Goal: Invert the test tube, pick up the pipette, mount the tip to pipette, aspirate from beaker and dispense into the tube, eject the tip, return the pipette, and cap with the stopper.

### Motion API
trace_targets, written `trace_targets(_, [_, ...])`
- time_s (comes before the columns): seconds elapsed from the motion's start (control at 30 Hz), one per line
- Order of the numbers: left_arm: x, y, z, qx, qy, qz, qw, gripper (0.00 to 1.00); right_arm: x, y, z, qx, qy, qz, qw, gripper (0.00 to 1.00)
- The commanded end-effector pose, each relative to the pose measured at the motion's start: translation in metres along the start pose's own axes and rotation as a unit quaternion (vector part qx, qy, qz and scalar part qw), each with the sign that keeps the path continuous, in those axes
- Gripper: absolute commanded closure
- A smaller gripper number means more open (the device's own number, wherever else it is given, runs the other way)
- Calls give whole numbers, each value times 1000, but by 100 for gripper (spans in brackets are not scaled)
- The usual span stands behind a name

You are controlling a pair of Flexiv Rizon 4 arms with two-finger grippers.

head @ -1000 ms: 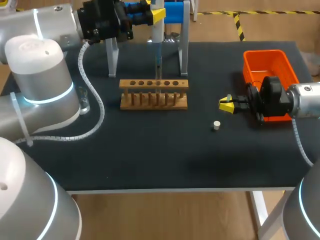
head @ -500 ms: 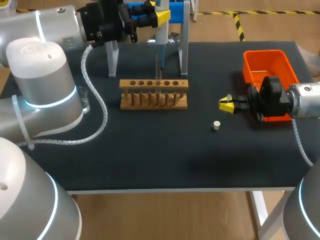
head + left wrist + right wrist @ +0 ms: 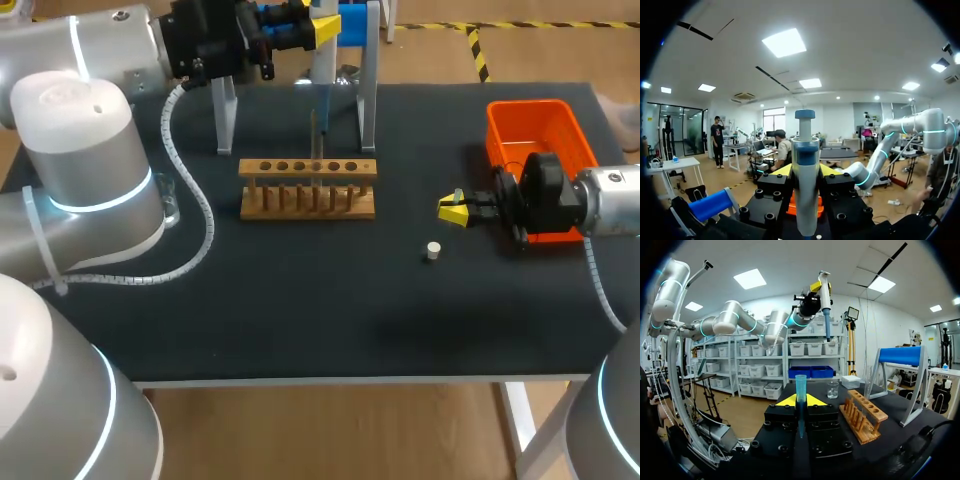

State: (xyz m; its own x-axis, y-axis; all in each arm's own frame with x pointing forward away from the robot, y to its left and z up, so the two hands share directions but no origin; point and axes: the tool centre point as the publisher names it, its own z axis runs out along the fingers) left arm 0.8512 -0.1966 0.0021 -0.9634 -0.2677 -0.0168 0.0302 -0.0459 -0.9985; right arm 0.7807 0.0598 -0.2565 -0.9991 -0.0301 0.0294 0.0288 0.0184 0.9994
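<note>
Left pincer (image 3: pixel 318 28): clamped on pipette (image 3: pixel 321 70), held upright, tip pointing down toward wooden rack (image 3: pixel 308 168). Right pincer (image 3: pixel 455 210): closed around blue pipette tip, low over tabletop (image 3: pixel 300 310), just beside orange bin (image 3: pixel 527 104). Stopper (image 3: pixel 432 251): lying on tabletop near right pincer, apart from rack. Beaker (image 3: pixel 833 389): standing beyond rack, on left arm's side.

Test tube rack (image 3: pixel 308 188) in the middle of our table (image 3: pixel 300 320), pipette stand (image 3: pixel 368 95) behind it, pipette (image 3: pixel 319 68) above the rack in our left gripper (image 3: pixel 318 30), stopper (image 3: pixel 433 251) before and right of the rack, our right gripper (image 3: pixel 455 210), holding the blue pipette tip, between rack and bin (image 3: pixel 533 112)
</note>
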Motion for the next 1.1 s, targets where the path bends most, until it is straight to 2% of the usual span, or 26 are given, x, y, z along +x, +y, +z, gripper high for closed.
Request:
trace_targets(0.03, [0,-3,-1,0,3,2,1000,100,1,0,0,1,-1,0,1000,100])
trace_targets(1.1, [0,-5,-2,-2,2,6,1000,100,1,0,0,1,-1,0,1000,100])
